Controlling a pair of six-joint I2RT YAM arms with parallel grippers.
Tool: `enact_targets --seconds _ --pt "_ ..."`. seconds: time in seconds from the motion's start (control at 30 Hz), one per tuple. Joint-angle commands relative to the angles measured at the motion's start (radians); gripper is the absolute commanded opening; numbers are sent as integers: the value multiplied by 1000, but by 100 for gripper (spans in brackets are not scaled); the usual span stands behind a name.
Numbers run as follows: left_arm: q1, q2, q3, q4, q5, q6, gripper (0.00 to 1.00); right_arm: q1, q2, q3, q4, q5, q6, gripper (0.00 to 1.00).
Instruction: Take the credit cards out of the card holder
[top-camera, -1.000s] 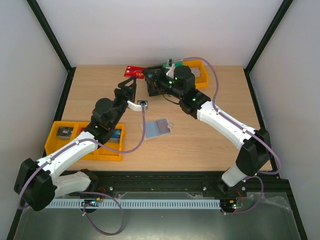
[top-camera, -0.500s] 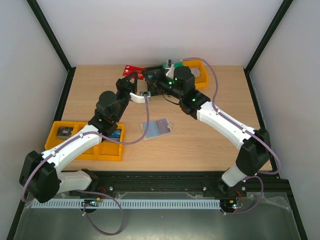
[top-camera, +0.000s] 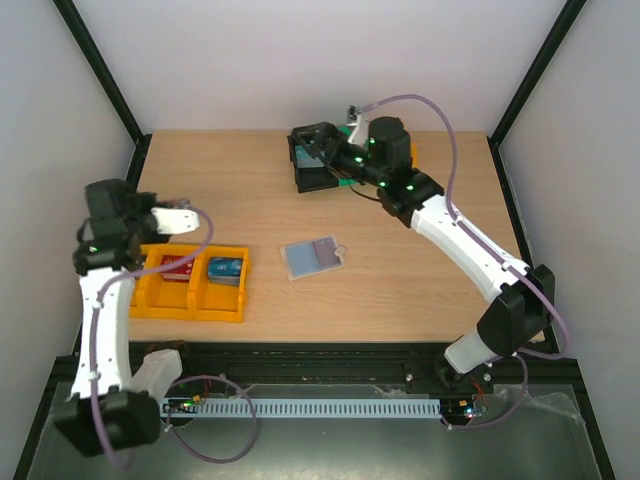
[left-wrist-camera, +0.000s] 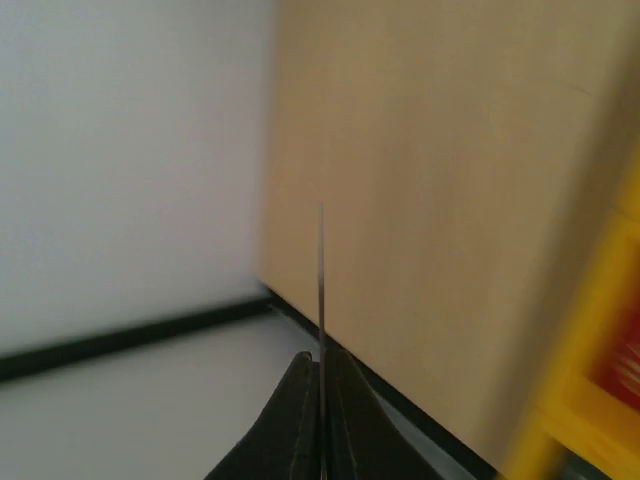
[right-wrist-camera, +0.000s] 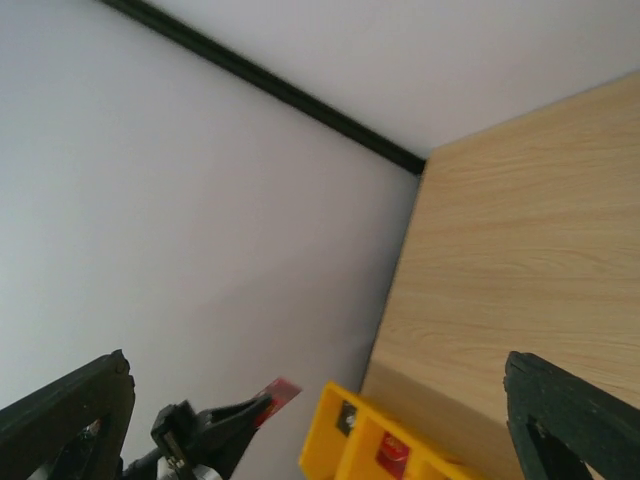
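Top external view, near to far.

Left of frame: left gripper (left-wrist-camera: 321, 365) pressed together on the red card (right-wrist-camera: 278, 390), its thin edge standing straight out of the fingertips in left wrist view. Hangs by the far rim of the yellow bin (top-camera: 135, 300); height over it not readable. Bin holding a blue card (top-camera: 226, 268) and a red item (top-camera: 178, 265) in separate compartments.

Change over the last second: both arms then together at the far edge of the table (top-camera: 420, 290), red card between them, right jaws clamped, left jaws not yet closed. Now left jaws shut on the card, right jaws let go, left arm swung off to the left with it. Reads as a completed hand-over.

Mid frame: card holder (top-camera: 313, 256) lying open, blue-grey inside up, on bare wood, well apart from both grippers, roughly where it lay a second ago. Cannot tell whether a card remains in its pockets.

Upper middle: right gripper (top-camera: 312, 162) spread wide, nothing between the fingers in right wrist view.

Judgement: one credit card out and in transit, likely to the bin. Second credit card not located in any view; probably next.
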Motion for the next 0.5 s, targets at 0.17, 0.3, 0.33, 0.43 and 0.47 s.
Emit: enact_targets --seconds 0.17,0.3,0.33,0.43,0.47 --pt "359 158 44 -613 215 475 2 -159 -63 -132 48 -185 -107 99" --pt "298 196 -29 -483 212 506 2 -178 -42 -129 44 -223 -127 99" --pt "287 207 -36 -446 210 491 2 -183 -36 -133 51 -234 -120 99" --pt "285 236 -52 -399 199 531 2 -194 -36 -154 72 -237 -109 99" --pt "285 243 -62 -389 194 554 2 -196 -37 -164 78 -231 -105 98"
